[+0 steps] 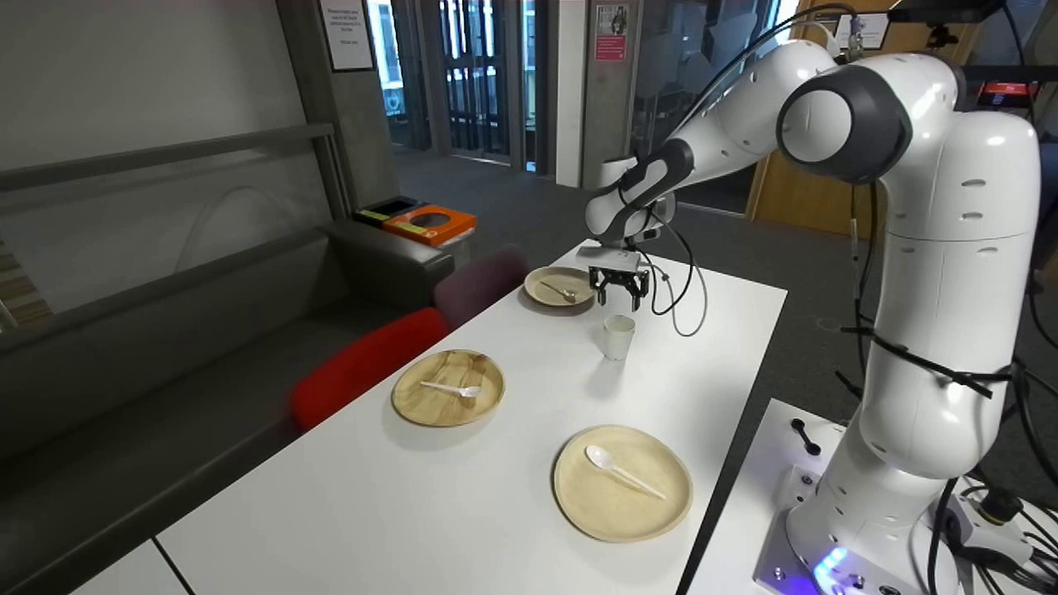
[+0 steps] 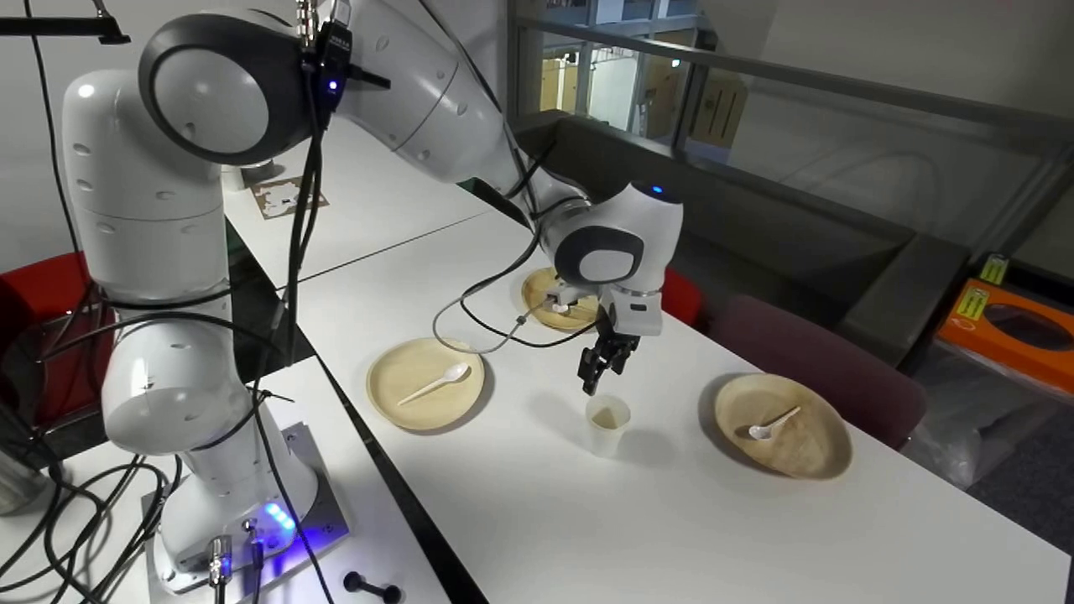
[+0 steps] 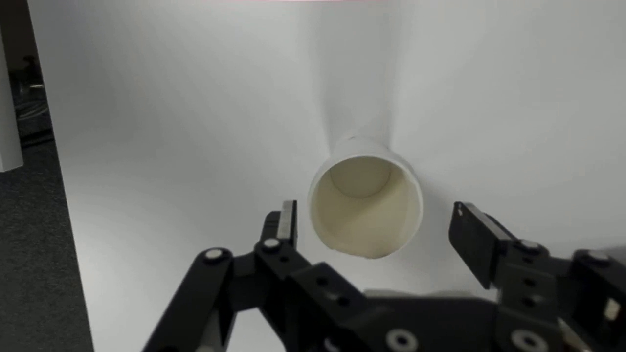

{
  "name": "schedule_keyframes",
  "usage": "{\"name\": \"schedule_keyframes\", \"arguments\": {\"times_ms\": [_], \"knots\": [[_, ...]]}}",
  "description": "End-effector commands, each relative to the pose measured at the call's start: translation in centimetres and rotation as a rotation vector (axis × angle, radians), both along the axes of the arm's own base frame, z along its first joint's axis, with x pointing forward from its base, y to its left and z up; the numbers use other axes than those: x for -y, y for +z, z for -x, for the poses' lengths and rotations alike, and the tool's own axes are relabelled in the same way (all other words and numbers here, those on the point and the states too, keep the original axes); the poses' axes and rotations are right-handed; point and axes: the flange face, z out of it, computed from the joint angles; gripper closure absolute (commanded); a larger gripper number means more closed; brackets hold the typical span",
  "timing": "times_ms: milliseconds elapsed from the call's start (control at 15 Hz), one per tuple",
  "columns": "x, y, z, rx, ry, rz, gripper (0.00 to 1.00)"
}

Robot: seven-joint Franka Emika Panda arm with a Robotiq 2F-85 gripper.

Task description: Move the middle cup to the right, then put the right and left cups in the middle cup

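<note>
1. Above the white cup (image 3: pixel 364 230), the two black fingers (image 3: pixel 288 222) of the gripper (image 3: pixel 376 220) stand well apart, and the gap between them is wider than the cup's mouth.
2. Both fingers are clear of the cup: in the wrist view a strip of white table (image 3: pixel 171 161) shows between its rim and each fingertip. One finger is just beside the rim; the opposite one stands a little farther off.
3. The cup is upright on the table, mouth up, just below the fingertips in both exterior views. Seen from the wrist, its rim sits between the fingers, with the pale inside wall and round bottom showing.
4. Which of the task's cups this is, or whether several are nested there, cannot be told.
5. Farther out, in an exterior view, the cup lies between a tan plate (image 2: pixel 403 365) and another tan plate (image 2: pixel 805 449), well apart from both; a white spoon (image 2: pixel 456 372) rests on each.
6. A third plate (image 1: pixel 446 413), streaked with wood grain and carrying its own spoon, lies near a red chair (image 1: pixel 364 364).
7. From beside the table, the arm (image 1: pixel 950 281) reaches across to the cup.
</note>
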Motion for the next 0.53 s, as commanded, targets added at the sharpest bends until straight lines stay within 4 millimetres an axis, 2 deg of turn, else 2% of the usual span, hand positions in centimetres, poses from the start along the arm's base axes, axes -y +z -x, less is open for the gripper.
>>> {"name": "schedule_keyframes", "arguments": {"times_ms": [0,267,467], "knots": [[-6.5,1.7,-0.5,0.044,0.189,-0.051,0.0],[-17.5,2.5,-2.4,0.03,0.418,-0.069,0.0],[-25.1,2.2,-2.5,-0.034,0.58,-0.068,0.0]]}}
